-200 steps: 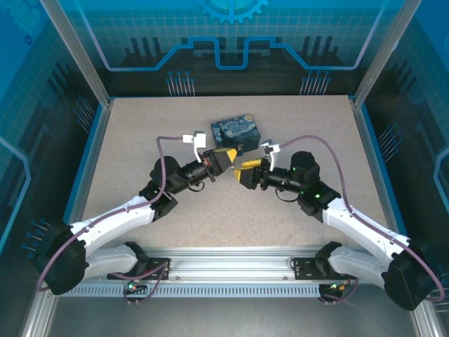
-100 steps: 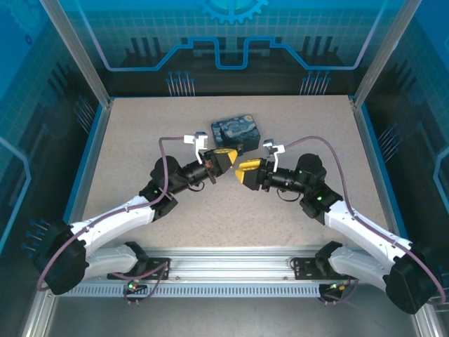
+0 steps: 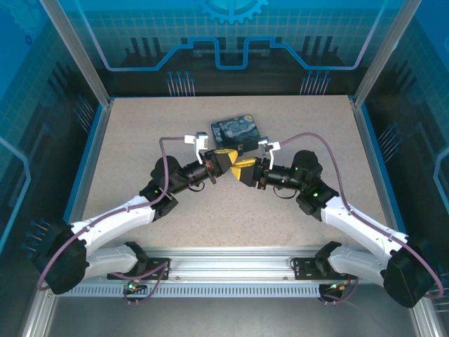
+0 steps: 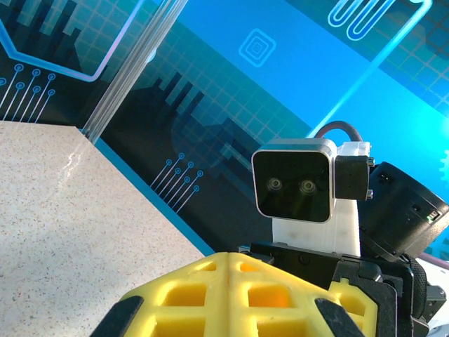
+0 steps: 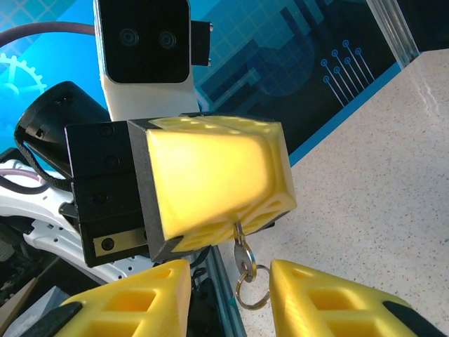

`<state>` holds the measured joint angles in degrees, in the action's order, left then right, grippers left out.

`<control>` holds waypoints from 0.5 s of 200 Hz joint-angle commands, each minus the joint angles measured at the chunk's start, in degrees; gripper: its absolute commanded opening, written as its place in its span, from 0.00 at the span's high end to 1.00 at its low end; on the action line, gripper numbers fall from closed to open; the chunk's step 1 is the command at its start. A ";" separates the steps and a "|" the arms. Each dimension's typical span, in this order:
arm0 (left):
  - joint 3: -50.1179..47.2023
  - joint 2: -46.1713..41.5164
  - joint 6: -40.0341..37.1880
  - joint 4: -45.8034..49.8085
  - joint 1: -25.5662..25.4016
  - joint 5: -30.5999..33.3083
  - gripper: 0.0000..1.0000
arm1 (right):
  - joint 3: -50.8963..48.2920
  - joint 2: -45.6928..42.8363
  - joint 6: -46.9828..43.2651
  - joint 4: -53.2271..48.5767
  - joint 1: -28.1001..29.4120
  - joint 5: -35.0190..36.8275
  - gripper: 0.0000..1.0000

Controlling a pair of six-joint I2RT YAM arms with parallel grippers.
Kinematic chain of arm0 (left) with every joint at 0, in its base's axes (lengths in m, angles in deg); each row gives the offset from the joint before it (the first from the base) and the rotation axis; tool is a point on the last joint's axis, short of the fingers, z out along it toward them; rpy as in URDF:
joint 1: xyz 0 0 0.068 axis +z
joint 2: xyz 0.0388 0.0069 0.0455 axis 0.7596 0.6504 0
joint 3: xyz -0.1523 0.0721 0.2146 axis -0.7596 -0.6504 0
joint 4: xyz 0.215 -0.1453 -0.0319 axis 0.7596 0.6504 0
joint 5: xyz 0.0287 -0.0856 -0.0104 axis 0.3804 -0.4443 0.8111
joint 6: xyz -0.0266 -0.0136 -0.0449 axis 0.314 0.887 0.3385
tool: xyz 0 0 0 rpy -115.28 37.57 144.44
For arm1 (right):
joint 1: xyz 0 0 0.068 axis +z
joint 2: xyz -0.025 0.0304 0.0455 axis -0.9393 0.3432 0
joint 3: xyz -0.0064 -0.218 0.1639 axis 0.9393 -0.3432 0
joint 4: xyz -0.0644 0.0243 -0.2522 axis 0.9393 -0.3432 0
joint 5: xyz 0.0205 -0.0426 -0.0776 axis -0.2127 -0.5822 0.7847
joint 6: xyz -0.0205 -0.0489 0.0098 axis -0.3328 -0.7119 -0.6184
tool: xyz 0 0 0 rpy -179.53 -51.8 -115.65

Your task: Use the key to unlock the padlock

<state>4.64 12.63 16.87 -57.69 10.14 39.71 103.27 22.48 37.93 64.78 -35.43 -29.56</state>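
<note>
key (image 5: 243, 256) hangs at 6 o'clock from the clamped-shut left gripper (image 5: 210, 186), presented bow-down so the half-open right gripper (image 5: 230, 295), fingers (image 5: 330, 298) flanking it untouching, can likely pinch it; padlock in view, hanging at the front of the blue box.

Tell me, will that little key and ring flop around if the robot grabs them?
The key is likely stiff: it looks like thin metal, its top pinched by the shut left end effector. The ring hangs loose below it, so it probably swings when touched. Both look small and shiny, so they might slip from the open right end effector.
</note>
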 commanded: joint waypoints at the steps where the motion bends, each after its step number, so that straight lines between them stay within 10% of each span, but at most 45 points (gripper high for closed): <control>1: 1.47 0.48 0.09 -2.85 -0.44 -1.17 0.97 | 1.97 0.22 0.01 1.61 0.79 -0.28 0.67; 100: 1.17 0.95 0.89 -3.90 -0.43 -1.26 0.97 | 2.76 1.37 0.01 0.94 1.53 -0.01 0.85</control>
<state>4.67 12.98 16.94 -58.93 10.14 39.69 103.60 23.74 38.13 64.72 -34.73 -29.43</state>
